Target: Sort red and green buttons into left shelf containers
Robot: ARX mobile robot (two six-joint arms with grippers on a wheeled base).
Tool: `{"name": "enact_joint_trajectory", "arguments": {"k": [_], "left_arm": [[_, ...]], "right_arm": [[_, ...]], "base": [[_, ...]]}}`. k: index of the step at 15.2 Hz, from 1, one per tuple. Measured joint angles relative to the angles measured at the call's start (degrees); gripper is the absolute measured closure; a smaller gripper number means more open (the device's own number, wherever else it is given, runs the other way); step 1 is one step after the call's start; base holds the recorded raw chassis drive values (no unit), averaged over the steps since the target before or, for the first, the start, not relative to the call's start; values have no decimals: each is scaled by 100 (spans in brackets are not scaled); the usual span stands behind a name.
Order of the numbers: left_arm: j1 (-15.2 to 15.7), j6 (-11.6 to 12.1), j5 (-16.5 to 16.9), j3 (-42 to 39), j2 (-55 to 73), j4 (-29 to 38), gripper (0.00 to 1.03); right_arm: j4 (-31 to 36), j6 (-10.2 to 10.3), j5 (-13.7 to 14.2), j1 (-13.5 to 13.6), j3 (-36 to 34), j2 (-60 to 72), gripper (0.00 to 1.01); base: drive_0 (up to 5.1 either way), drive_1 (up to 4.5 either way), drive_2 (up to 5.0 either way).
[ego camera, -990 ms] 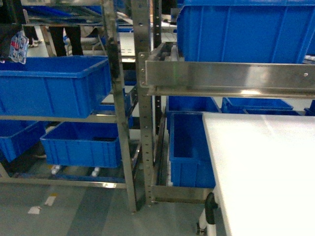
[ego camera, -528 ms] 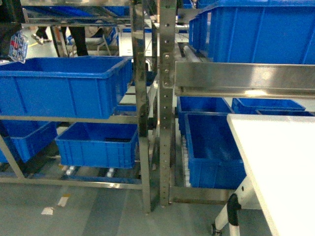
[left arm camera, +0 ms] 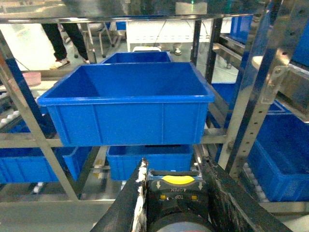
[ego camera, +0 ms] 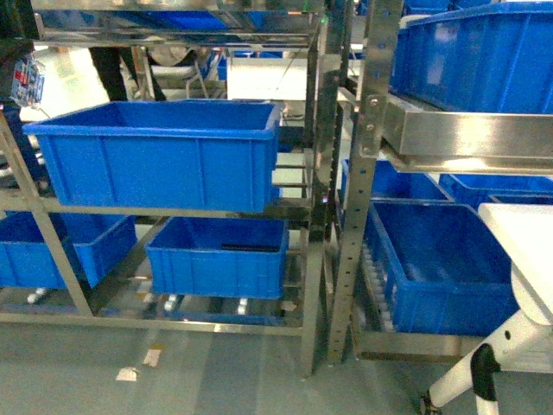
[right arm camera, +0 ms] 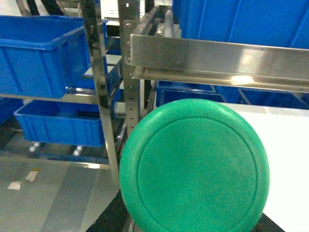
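In the left wrist view my left gripper [left arm camera: 176, 170] is shut on a button's black block body [left arm camera: 176, 191] with a yellow tab; this is the red button, though its cap is almost cut off at the bottom edge. A big empty blue container [left arm camera: 128, 104] sits on the left shelf straight ahead, with another [left arm camera: 149, 159] below it. In the right wrist view the green button's round cap [right arm camera: 193, 169] fills the frame, and my right gripper [right arm camera: 193, 215] is shut on it. The head view shows the same containers [ego camera: 164, 156] [ego camera: 216, 259] and part of my left gripper at the upper left edge.
Steel shelf uprights [ego camera: 346, 216] stand between the left rack and a right rack with more blue bins [ego camera: 449, 259]. A white table [ego camera: 527, 233] juts in at the right. A pink bowl [left arm camera: 31, 77] sits far left. People's legs [left arm camera: 60, 38] stand behind the shelves.
The head view has swung left. The shelves and the white table slid towards the right of the frame, and the left rack's bins now sit near the middle.
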Motion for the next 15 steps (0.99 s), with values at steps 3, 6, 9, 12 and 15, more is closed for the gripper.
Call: {"name": "enact_joint_trajectory", "arguments": {"k": [3, 6, 9, 12, 15], "left_arm": [[-2, 0, 4, 0, 0, 2, 75], [0, 0, -11, 2, 0, 2, 75], [0, 0, 0, 0, 0, -2, 75], [0, 0, -4, 0, 0, 2, 75], [31, -2, -44, 0, 0, -28, 75]], "right_arm": [[-17, 0, 0, 0, 0, 7, 75], [-13, 0, 0, 2, 0, 7, 75], [-9, 0, -2, 4, 0, 7, 75], [-13, 0, -2, 2, 0, -4, 75], [-28, 0, -9, 7, 0, -2, 75]], "base": [[-512, 234, 234], [-512, 234, 234], [-504, 237, 237], [-504, 237, 237], [-504, 237, 237]]}}
